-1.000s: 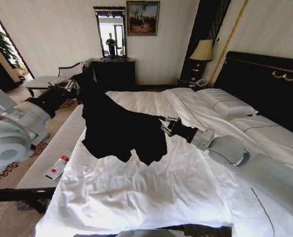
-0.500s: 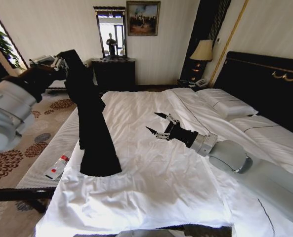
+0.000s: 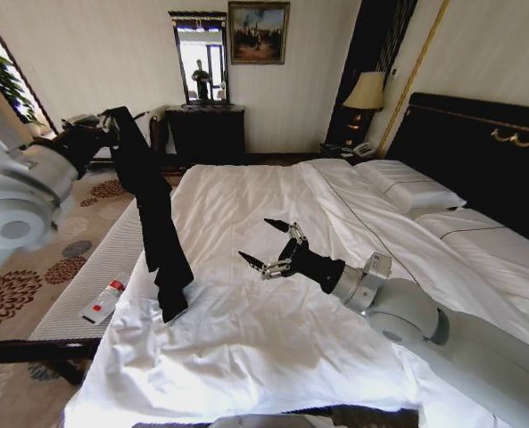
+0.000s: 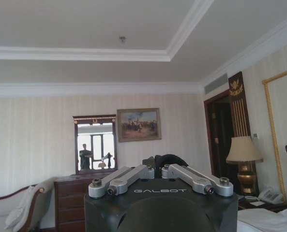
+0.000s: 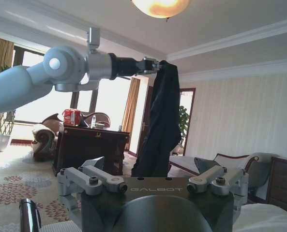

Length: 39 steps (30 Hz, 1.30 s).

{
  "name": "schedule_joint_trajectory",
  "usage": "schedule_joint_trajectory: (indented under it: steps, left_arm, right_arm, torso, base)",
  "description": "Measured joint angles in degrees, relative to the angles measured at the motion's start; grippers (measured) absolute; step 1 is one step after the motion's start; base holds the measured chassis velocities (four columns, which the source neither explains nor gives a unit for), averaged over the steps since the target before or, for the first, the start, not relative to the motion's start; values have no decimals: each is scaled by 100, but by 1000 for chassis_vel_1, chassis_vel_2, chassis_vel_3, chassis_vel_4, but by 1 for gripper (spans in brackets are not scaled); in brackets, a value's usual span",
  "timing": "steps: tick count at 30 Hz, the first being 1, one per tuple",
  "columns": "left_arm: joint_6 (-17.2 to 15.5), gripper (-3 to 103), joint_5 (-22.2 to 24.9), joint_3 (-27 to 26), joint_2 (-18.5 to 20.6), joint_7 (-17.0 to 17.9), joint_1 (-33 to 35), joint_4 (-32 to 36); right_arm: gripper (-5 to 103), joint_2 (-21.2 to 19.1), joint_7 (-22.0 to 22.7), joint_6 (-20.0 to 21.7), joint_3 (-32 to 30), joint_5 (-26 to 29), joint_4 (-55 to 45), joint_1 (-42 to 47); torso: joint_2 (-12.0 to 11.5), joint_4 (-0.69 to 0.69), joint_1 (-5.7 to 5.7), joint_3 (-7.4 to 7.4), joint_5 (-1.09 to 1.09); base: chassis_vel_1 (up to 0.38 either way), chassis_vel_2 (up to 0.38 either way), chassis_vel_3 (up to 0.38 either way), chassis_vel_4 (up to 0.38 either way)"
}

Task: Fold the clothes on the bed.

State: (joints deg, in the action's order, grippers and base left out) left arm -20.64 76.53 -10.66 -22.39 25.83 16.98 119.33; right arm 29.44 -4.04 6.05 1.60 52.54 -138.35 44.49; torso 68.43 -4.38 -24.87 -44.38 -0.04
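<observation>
Left gripper (image 3: 106, 123) is up high off the bed's left side, pinched tight on the T-shirt (image 3: 152, 214) — the black cloth hangs from it in one long narrow drape, its bottom end reaching the white sheet near the left edge of the bed (image 3: 273, 357). Right gripper (image 3: 266, 245) sits low over the middle of the mattress, fingers spread wide and holding nothing, well apart from the shirt. A small white bottle (image 3: 103, 301) lies on the bench (image 3: 86, 285) alongside.
</observation>
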Motion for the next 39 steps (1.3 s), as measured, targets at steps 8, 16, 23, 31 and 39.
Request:
schedule_joint_trajectory:
  steps: [8,16,23,31,39]
  left_arm:
    - [-325,2,85,2342,-1434,980,-2348,-1105]
    - [-362,2,74,3276,-2519,1382,-2958,-1659]
    - [-356,2,21,3218,-2422,1351,-2764,-1460]
    - [-427,2,-21,2881,-2333,1258,-2408,-1202]
    - [-556,2,-117,2627,-2120,1083,-2031,-1075]
  right_arm:
    - [100,180,-45,-5,76,-90,466,139]
    - [100,827,-38,63,486,-313,1214,185]
    - [100,1630,-38,33,1100,-623,2259,-48]
    - [100,2269,-1,-117,1655,-880,3422,-599]
    - [100,2736,94,-116,2153,-647,3570,-992]
  torso:
    - [-1,-6,-2,-1,3]
    - [-1,-7,-2,-1,3]
    - [0,0,-1,0,-1]
    - [-1,-4,-1,-1,0]
    - [0,-2,0,0,-2]
  base:
    - [0,0,0,0]
    - [0,0,0,0]
    - [0,0,0,0]
    - [0,0,0,0]
    - [0,0,0,0]
